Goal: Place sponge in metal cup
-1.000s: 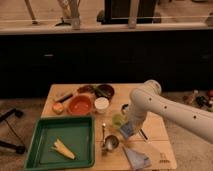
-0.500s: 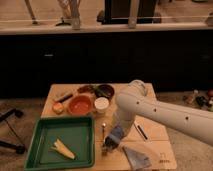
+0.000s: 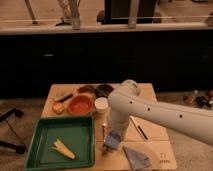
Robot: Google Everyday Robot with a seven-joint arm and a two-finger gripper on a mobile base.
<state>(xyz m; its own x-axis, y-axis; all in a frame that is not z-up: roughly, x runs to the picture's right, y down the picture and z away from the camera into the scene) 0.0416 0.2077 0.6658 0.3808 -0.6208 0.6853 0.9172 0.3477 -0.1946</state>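
The white arm's [image 3: 150, 107] gripper [image 3: 111, 143] sits low just beside the green plastic tray [image 3: 40, 145]; whether it grips anything cannot be told, and metal cup and sponge are hidden there

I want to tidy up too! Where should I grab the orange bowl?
Pinch its front rim from straight above: the orange bowl sits upright and open, with a white cup close on its right. The tool hangs low beside the right edge of the green tray.
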